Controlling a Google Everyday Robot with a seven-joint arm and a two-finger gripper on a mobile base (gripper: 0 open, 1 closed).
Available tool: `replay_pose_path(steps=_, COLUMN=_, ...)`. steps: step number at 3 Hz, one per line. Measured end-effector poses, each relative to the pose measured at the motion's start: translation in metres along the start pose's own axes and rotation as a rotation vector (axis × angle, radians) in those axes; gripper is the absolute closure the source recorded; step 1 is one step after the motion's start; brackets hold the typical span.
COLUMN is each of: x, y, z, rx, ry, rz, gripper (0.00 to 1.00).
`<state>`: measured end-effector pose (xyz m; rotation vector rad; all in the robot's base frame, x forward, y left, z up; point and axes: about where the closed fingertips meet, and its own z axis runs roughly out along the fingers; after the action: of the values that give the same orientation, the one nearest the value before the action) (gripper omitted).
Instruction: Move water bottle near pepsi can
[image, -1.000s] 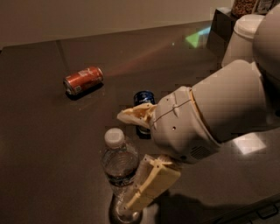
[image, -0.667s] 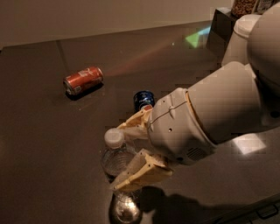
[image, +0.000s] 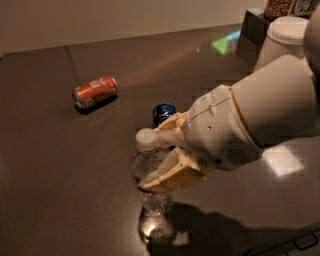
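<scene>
Bottle (image: 151, 197) stands near-upright on the table (image: 45, 165), cap up, long axis vertical, just in front of the pepsi can (image: 163, 112) on the camera side. The two are near but apart. End effector (image: 152, 160) comes in from the right of the pepsi can. Its fingers (image: 170, 172) are closed on the bottle's upper body below the cap, one in front and one behind. Looks like a firm grip. The coming move is probably a short shift back toward the can. Red can (image: 95, 91) lies on its side, well left of the pepsi can.
</scene>
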<state>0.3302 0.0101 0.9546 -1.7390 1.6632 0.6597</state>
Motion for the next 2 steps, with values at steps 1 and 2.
replay_pose_path(steps=1, x=0.020, y=-0.036, z=-0.026, rx=0.081, ry=0.006, rz=0.075, gripper=1.00)
replay_pose_path(steps=2, x=0.040, y=-0.061, z=-0.042, rx=0.127, ry=-0.009, rz=0.141, gripper=1.00)
